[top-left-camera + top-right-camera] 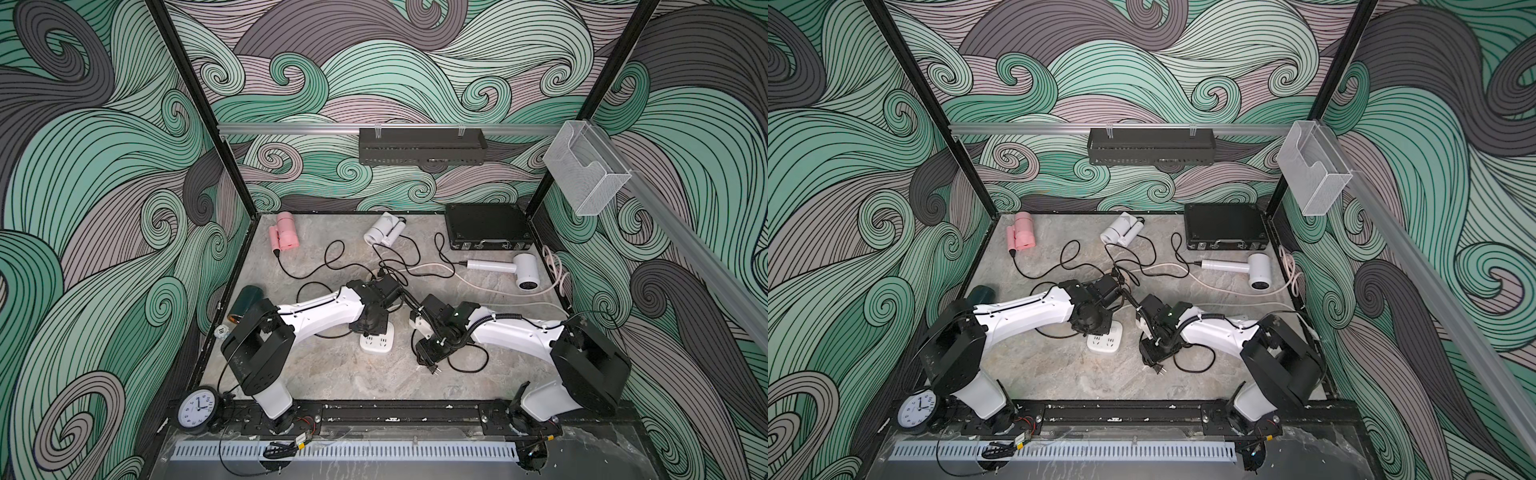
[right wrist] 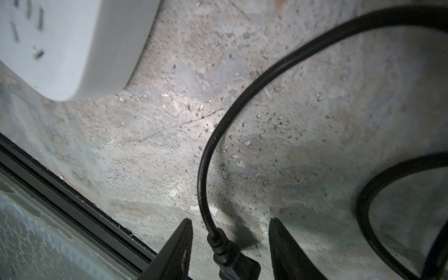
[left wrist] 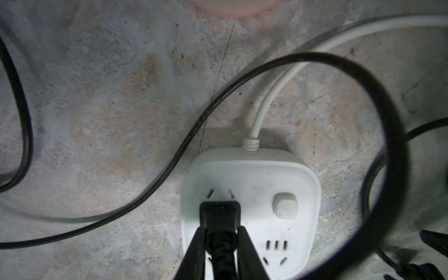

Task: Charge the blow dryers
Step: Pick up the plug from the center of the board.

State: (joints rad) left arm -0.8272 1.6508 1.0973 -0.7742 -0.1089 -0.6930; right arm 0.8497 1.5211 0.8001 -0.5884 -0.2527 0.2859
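Grey stone tabletop (image 1: pixel 332 374): left gripper (image 3: pixel 221 242) clamps a black plug (image 3: pixel 219 211) into the white socket block (image 3: pixel 266 174). Right gripper (image 2: pixel 230 220) gapes astride a loose plug (image 2: pixel 232 257). Pink blow dryer (image 1: pixel 284 232) lies far back; most charging looks undone.

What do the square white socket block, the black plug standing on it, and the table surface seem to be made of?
Socket block: hard moulded plastic, matte white; rounded edges, clean-cut slots.
Black plug: probably rubbery moulded plastic, dull sheen; ribbed collar at its back.
Table: stone or stone-look laminate, I cannot tell which; matte, mottled grey-beige with veins and specks.
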